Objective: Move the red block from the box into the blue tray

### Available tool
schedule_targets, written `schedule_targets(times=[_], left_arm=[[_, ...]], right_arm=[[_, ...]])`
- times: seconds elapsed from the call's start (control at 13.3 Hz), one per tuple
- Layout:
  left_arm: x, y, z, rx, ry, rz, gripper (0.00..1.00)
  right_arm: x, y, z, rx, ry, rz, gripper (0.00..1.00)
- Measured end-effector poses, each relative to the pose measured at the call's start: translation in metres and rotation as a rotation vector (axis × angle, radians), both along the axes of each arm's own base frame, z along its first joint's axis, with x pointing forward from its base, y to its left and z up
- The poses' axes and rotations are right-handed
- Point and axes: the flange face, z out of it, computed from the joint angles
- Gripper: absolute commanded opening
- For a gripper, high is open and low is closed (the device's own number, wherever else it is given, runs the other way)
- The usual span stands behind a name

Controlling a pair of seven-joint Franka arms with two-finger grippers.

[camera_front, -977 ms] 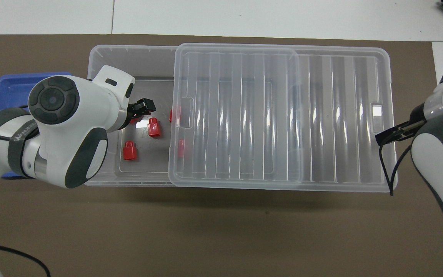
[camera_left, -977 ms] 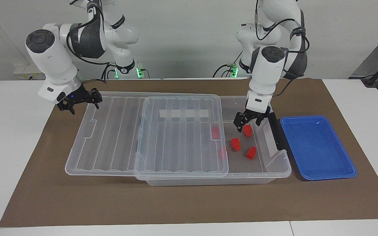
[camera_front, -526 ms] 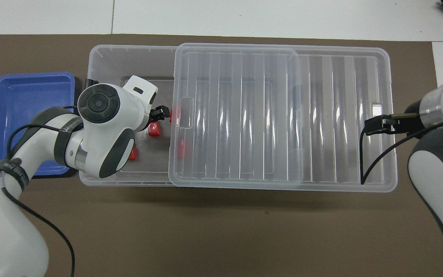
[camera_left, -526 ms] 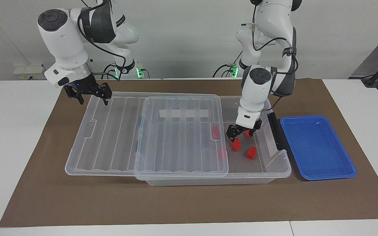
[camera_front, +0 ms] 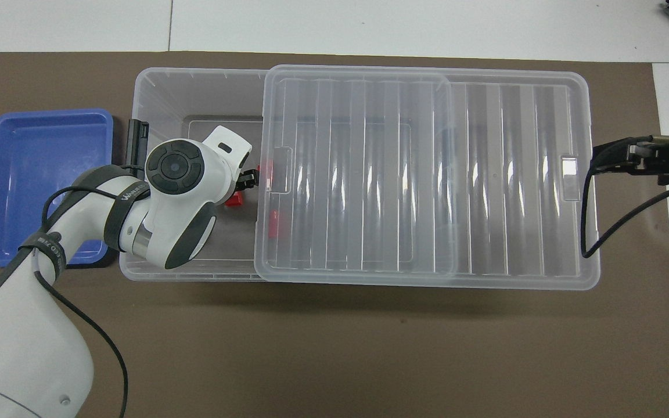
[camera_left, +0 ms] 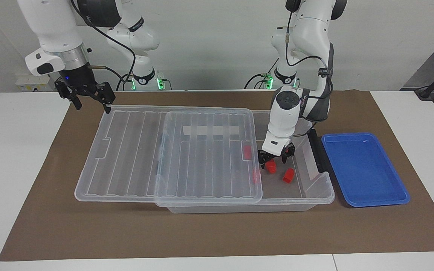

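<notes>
Brown matting: left gripper (camera_left: 272, 161) has sunk, jaws wide astride red block (camera_left: 271, 166); right gripper (camera_left: 90, 98) rose, jaws wide.

Bright, even overhead light is cast; glare streaks are seen on the clear lid (camera_front: 369, 174), soft shadow beneath the box (camera_left: 239, 207).

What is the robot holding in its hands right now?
Nothing yet. The left gripper is open, down in the box around a red block but not closed on it. The right gripper is open, up over the lid.

Robot lab: two arms (camera_left: 300, 56), papered table (camera_left: 13, 150).
</notes>
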Motion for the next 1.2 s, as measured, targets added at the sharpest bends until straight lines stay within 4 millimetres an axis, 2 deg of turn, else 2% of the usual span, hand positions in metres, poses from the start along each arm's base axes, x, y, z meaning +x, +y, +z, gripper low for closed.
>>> schedule_targets(times=[0.38,0.75,0.98,1.05,1.2], left_arm=[[-0.005,0.0,-0.015,-0.008,-0.004,-0.01,0.98],[-0.006,-0.002,-0.02,-0.014,-0.008,-0.015,0.53],[-0.006,-0.002,-0.02,-0.014,-0.008,-0.015,0.1],[-0.006,-0.002,-0.02,-0.014,-0.008,-0.015,0.01],[-0.006,-0.001,-0.019,-0.004,0.007,-0.012,0.0]], right_arm=[[-0.002,-0.001,-0.01,0.0,0.082,-0.003,1.0],[-0.003,-0.001,-0.013,-0.001,0.093,-0.004,1.0],[-0.003,0.001,-0.013,0.021,0.094,-0.001,1.0],[-0.003,0.001,-0.013,0.024,0.094,0.002,1.0],[-0.003,0.001,-0.013,0.024,0.094,0.003,1.0]])
